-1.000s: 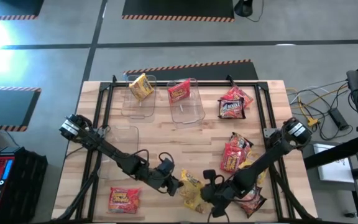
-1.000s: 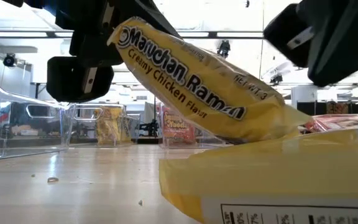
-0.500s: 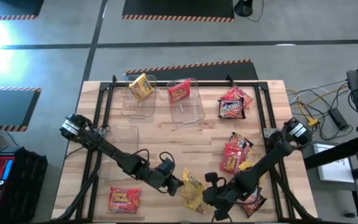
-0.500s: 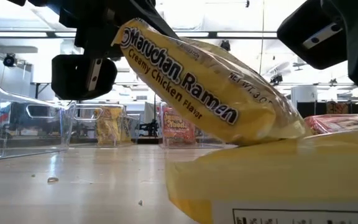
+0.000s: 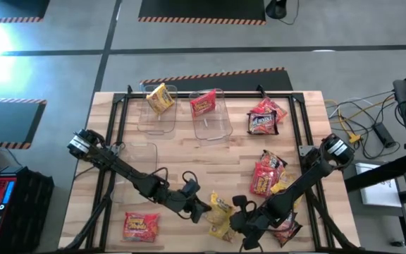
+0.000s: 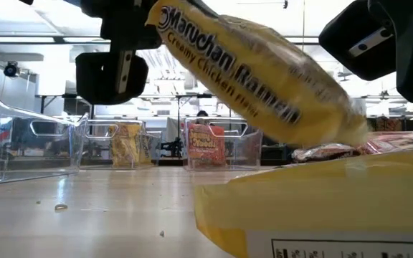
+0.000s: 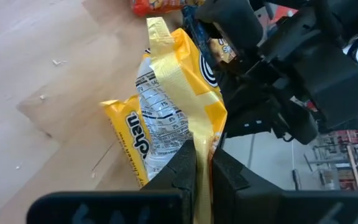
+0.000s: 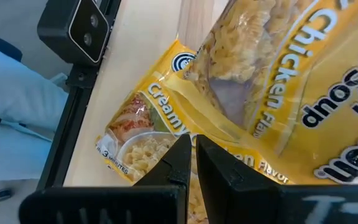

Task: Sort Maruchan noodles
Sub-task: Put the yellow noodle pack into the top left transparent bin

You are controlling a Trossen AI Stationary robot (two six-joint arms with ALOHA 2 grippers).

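A yellow Maruchan noodles packet (image 6: pixel 257 79) hangs tilted over the table's near middle, with my left gripper (image 7: pixel 202 163) shut on it. A second yellow packet (image 6: pixel 321 201) lies flat on the wood just below. My right gripper (image 8: pixel 193 146) is shut right over that lower packet (image 8: pixel 138 134), next to the raised one (image 5: pixel 220 207). Far left, a yellow packet (image 5: pixel 160 97) and a red-orange one (image 5: pixel 204 104) stand in clear bins. My left gripper pinches the flat end seam (image 7: pixel 202 142) of the raised yellow packet between its two fingers, coming from the table's left and slanting down. The packet is tilted, held end high (image 6: pixel 165 18), far end (image 6: pixel 350 129) low above the lower packet. My right gripper: I cannot tell whether its shut tips touch the lower packet.
A third clear bin (image 5: pixel 136 152) stands at mid left. A red-orange packet (image 5: pixel 140 226) lies near left. Dark red packets lie at far right (image 5: pixel 264 116) and mid right (image 5: pixel 266 173), with more under the right arm (image 5: pixel 286 227).
My left gripper has tipped upward while staying in place. The yellow packet's held end has risen, and its low end, which rested on the lower yellow packet, now hangs slightly above it.
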